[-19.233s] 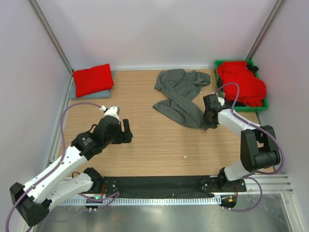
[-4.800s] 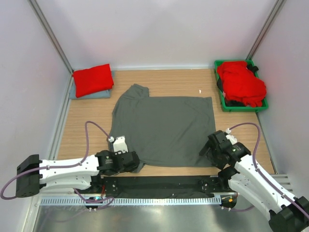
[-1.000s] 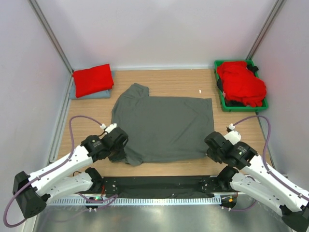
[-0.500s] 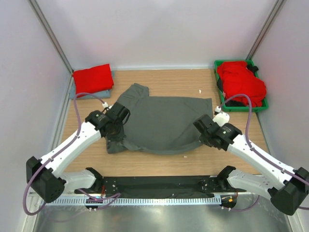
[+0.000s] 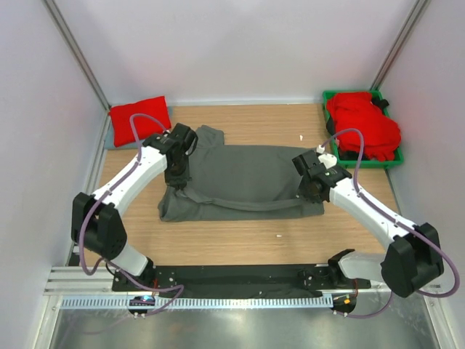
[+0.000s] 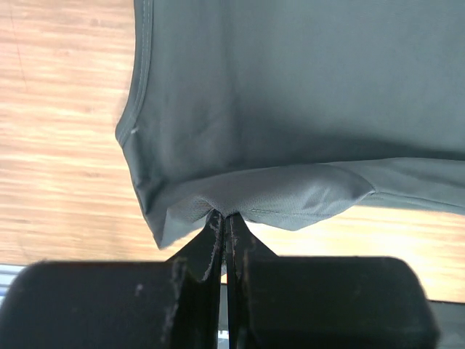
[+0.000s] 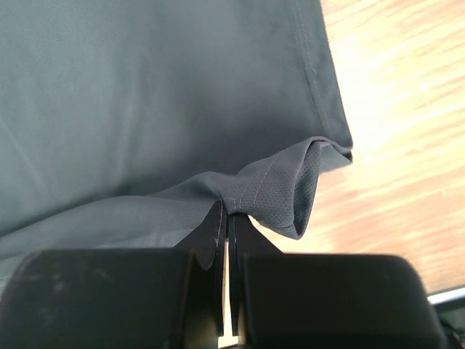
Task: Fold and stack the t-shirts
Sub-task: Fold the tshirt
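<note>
At bench point(image 5: 240, 240) middle: dark grey t-shirt point(image 5: 240, 173) spread flat, near hem raised and doubled over shirt body, loose fold along near side. Left end effector point(image 6: 221, 218) clenched on hem at shirt's left side; right end effector point(image 7: 227, 207) clenched on hem at shirt's right side. Far left corner: folded red t-shirt point(image 5: 138, 120), left arm's cable crossing in front of it. Far right corner: green bin point(image 5: 363, 165) heaped with red t-shirts point(image 5: 363, 123), right arm's cable looping just beside. Small white speck point(image 5: 301, 137) near far edge, apart from grey shirt.
</note>
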You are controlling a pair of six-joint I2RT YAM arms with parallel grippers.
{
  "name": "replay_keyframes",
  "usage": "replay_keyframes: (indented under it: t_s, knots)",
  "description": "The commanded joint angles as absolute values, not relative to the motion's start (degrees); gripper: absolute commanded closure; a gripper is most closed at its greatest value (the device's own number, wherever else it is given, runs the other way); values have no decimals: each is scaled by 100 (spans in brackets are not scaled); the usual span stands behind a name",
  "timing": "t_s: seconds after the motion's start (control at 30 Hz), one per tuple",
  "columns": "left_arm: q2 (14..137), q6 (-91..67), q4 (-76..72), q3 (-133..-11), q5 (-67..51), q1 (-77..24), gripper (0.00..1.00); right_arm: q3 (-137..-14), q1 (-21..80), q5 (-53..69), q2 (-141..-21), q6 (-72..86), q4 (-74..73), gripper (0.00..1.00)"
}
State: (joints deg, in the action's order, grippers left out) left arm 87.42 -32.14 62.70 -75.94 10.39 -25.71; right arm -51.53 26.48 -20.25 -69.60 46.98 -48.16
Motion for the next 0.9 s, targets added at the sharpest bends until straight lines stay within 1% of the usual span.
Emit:
replay_keyframes:
  t_s: [0.0, 0.47, 0.87]
  knots:
    - [9051, -2848, 6108, -7875, 897, -2426, 100, -5405, 2523, -1925, -7232, 4386, -4465, 99]
    - [10027, -2531, 6047, -8630, 1046, -2092, 100, -5493, 1899, -1828, -7945, 4034, -4087, 99]
    - [10845, -2180, 6179, -9386, 1239, -2066, 100, -5414, 1670, -1679, -8349, 3885, -3736, 99]
